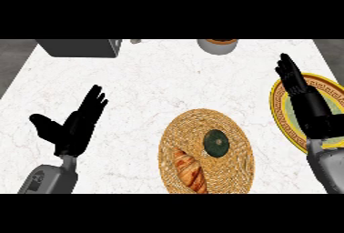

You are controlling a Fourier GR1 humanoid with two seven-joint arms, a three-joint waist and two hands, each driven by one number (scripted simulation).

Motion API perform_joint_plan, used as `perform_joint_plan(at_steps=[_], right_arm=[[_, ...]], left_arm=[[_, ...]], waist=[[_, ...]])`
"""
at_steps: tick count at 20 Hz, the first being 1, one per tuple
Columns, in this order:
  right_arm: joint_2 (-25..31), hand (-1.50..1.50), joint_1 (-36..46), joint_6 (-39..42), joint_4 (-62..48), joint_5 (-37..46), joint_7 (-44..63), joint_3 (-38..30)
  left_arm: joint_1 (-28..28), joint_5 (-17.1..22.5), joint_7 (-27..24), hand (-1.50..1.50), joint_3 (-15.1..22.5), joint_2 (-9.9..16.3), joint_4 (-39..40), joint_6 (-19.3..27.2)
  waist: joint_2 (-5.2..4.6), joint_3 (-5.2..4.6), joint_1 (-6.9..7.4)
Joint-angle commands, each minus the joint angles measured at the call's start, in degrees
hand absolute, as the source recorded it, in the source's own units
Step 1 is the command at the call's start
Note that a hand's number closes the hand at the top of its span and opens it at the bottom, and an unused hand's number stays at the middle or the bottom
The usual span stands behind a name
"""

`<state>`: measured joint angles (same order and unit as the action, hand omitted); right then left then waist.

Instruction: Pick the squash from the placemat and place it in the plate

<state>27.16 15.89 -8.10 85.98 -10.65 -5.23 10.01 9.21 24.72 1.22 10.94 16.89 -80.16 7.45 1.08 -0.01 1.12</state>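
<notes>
A round dark green squash lies on the woven straw placemat, right of its middle. A yellow-rimmed plate with a patterned border sits at the right edge of the counter. My right hand hovers open over the plate's left part, fingers straight and pointing away, well right of the squash. My left hand is open at the left, fingers up, far from the placemat.
A croissant lies on the placemat, below and left of the squash. A grey appliance stands at the back left and a white bowl at the back centre. White marble counter spreads between them.
</notes>
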Motion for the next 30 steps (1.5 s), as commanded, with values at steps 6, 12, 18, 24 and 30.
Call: perform_joint_plan(at_steps=[6, 12, 18, 24, 30], right_arm=[[-24.75, -1.50, 8.83, -23.81, -0.32, 4.15, 10.82, 5.25], [-23.45, -1.50, 2.84, -33.07, -9.22, 27.29, 19.55, 17.83], [-26.32, -1.50, 1.20, -41.59, -14.90, 47.82, 26.07, 27.63], [-20.43, -1.50, -1.52, -33.36, 1.97, 65.86, 42.35, 27.60], [-19.07, -1.50, -1.16, -7.72, 8.41, 68.18, 59.44, 27.66]], left_arm=[[7.92, -13.71, -0.84, 0.00, 0.68, 8.30, 1.31, 4.93], [7.53, -13.84, 1.14, 0.00, 1.76, 6.01, 1.57, 6.30], [7.39, -16.79, 3.11, 0.00, 2.75, 4.32, 1.15, 7.89], [7.73, -15.54, 4.36, 0.00, 0.13, 5.24, 1.83, 6.21], [5.64, -16.29, 3.51, 0.00, 0.55, 5.05, 0.46, 6.53]], waist=[[-1.25, 0.05, 0.40], [-1.14, -0.01, -0.38], [-0.84, -0.06, -1.47], [-0.37, -0.14, -3.11], [-0.31, -0.23, -2.92]])
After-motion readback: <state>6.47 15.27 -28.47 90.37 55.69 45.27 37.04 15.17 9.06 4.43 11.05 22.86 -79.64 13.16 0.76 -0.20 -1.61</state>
